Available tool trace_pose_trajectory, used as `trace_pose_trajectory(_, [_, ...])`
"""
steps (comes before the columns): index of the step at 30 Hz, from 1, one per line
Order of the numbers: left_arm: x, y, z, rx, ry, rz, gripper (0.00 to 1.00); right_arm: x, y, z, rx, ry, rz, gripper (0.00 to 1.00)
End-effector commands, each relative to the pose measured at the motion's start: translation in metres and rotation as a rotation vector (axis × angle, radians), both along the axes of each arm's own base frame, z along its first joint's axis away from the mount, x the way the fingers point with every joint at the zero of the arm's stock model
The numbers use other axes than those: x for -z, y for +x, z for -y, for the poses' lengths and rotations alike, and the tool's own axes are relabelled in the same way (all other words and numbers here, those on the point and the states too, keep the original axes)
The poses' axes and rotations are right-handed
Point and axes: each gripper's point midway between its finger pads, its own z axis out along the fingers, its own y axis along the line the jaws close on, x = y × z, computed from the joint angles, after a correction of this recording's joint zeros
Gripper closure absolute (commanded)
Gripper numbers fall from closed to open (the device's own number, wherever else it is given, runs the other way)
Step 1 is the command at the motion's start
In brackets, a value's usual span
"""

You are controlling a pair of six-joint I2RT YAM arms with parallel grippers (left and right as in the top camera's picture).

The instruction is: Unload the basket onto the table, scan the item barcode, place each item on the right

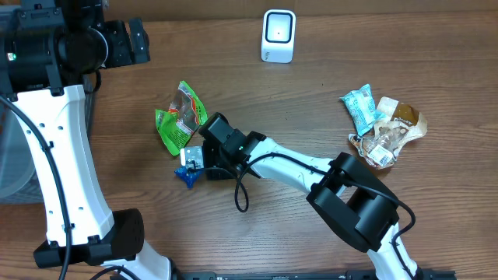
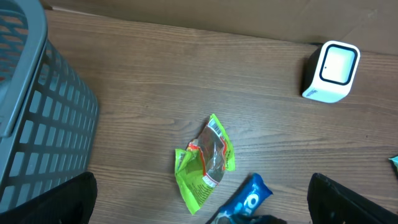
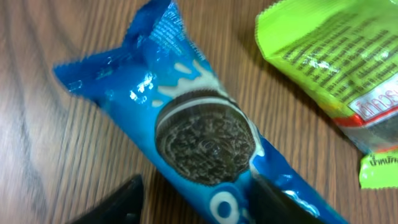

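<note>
1. The task's thing is the blue foil cookie packet (image 3: 199, 124). It lies flat on the wooden table (image 1: 311, 85), left of centre, straight under my right wrist.
2. I judge it to be light, soft and crinkly. The film looks glossy, so it is likely slippery, and the biscuits inside would crack under a hard squeeze.
3. I'd take it across the middle of its width, where the contents give the fingers something firm. The crimped end fin would fold and slide out.
4. The right gripper (image 3: 196, 186) has its jaws spread astride the packet. One finger sits against the wrapper and the other has bare wood between it and the wrapper, so nothing is pinched yet.
5. The left gripper (image 2: 199, 186) hangs high with its jaws wide apart, holding nothing.
6. I see no barcode on the upturned face. It is probably underneath, so the packet may need turning toward the reader.
7. A crumpled green plastic snack bag (image 1: 179, 118) lies just beside the packet, near enough to snag on a wide finger.
8. The small white boxy barcode scanner (image 1: 278, 35) stands at the far edge, well apart, with bare wood between it and the packet.
9. A grey slatted plastic basket (image 2: 37, 124) sits at the left.
10. A teal wrapper (image 1: 359, 109) and a brownish clear wrapper (image 1: 389, 134) lie off to the right, out of the way.
</note>
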Motion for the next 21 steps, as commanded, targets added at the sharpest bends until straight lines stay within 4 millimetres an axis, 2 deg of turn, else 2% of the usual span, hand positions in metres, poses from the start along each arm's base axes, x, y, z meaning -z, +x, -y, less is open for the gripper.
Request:
trace_pose_trajectory(1, [0.002, 0.002, -0.001, -0.009, -0.005, -0.004, 0.0, 0.006, 0.0, 0.006, 0.03, -0.015, -0.047, 0.6])
trace_pose_trajectory(5, [0.002, 0.002, -0.001, -0.009, -0.005, -0.004, 0.0, 0.006, 0.001, 0.006, 0.166, 0.003, -0.128, 0.79])
trace_pose_trajectory(6, [0.002, 0.002, -0.001, -0.009, -0.005, -0.004, 0.01, 0.005, 0.003, 0.007, 0.236, 0.007, -0.155, 0.88])
trace_pose_trajectory(8, [0.002, 0.002, -0.001, -0.009, -0.004, -0.003, 0.0, -0.001, 0.007, 0.011, 0.351, 0.012, -0.185, 0.96])
trace_pose_trajectory(9, [0.002, 0.002, -0.001, -0.009, -0.005, -0.004, 0.0, -0.012, 0.008, 0.015, 0.431, 0.023, -0.213, 0.96])
trace_pose_trajectory(13, [0.002, 0.002, -0.001, -0.009, -0.005, -0.004, 0.0, -0.05, -0.003, 0.023, 0.549, 0.056, -0.305, 0.96])
trace_pose_trajectory(15, [0.002, 0.002, -0.001, -0.009, -0.005, -0.004, 0.0, -0.077, -0.024, 0.03, 0.514, 0.071, -0.401, 0.96])
trace_pose_trajectory(17, [0.002, 0.002, -0.001, -0.009, -0.005, -0.004, 0.0, -0.094, -0.04, 0.036, 0.494, 0.087, -0.518, 0.93])
trace_pose_trajectory(19, [0.002, 0.002, -0.001, -0.009, -0.005, -0.004, 0.0, -0.11, -0.058, 0.042, 0.441, 0.12, -0.706, 0.93])
trace_pose_trajectory(21, [0.002, 0.002, -0.001, -0.009, -0.005, -0.004, 0.0, -0.126, -0.067, 0.05, 0.402, 0.168, -0.885, 0.96])
